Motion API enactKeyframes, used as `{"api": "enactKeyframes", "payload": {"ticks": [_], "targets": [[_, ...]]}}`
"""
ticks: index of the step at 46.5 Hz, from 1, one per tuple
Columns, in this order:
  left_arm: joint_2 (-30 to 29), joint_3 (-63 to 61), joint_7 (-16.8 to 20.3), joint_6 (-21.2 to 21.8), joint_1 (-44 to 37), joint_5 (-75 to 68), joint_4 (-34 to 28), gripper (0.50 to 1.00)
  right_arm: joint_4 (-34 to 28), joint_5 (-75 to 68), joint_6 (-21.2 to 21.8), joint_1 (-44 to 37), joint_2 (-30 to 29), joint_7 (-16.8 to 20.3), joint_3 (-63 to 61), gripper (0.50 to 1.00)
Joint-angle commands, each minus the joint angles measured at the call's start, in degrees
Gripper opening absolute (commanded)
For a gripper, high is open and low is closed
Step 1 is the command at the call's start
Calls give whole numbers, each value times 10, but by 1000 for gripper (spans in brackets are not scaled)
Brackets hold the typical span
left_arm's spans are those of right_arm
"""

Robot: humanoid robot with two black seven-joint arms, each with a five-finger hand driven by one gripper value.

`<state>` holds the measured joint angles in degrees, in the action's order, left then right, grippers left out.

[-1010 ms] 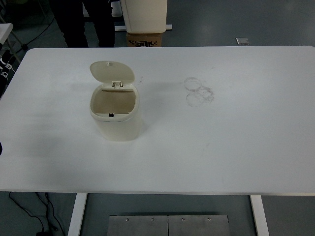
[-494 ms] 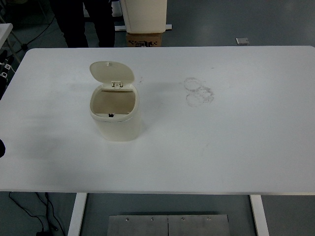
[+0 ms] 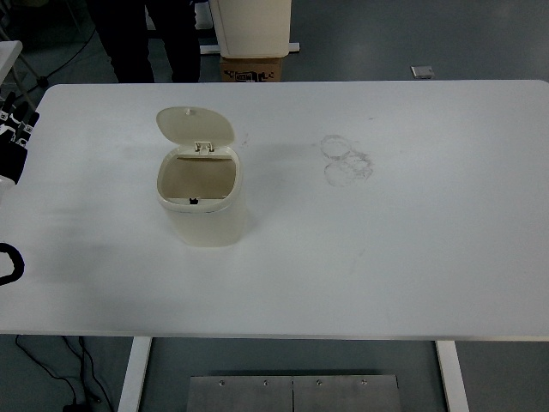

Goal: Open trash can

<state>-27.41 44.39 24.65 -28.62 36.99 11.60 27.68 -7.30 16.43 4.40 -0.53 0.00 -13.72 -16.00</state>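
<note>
Cream trash can (image 3: 203,206) left of centre, lid (image 3: 196,126) flipped up, so opening looks done. Left hand (image 3: 9,262) barely visible at left edge, grip unclear.

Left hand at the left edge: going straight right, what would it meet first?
Likely the trash can: the left hand barely shows, and that line crosses bare table, then meets the open trash can.

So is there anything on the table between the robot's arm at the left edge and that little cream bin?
Nothing visible: only bare white table lies between the dark arm part and the cream plastic trash can, whose lid already stands open.
</note>
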Motion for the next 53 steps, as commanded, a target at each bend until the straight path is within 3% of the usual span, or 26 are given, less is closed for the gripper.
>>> {"api": "enactKeyframes", "payload": {"ticks": [1,8,53], "targets": [[1,-1,-10,2,3,0,0,1000,0,0,0,0,0,0,0,991],[0,0,-42,3,9,0,-10,1000,0,0,0,0,0,0,0,991],[-8,0,-42,0,9,-6,-15,1000,-1,2,0,-1,0,-2,0,991]]}}
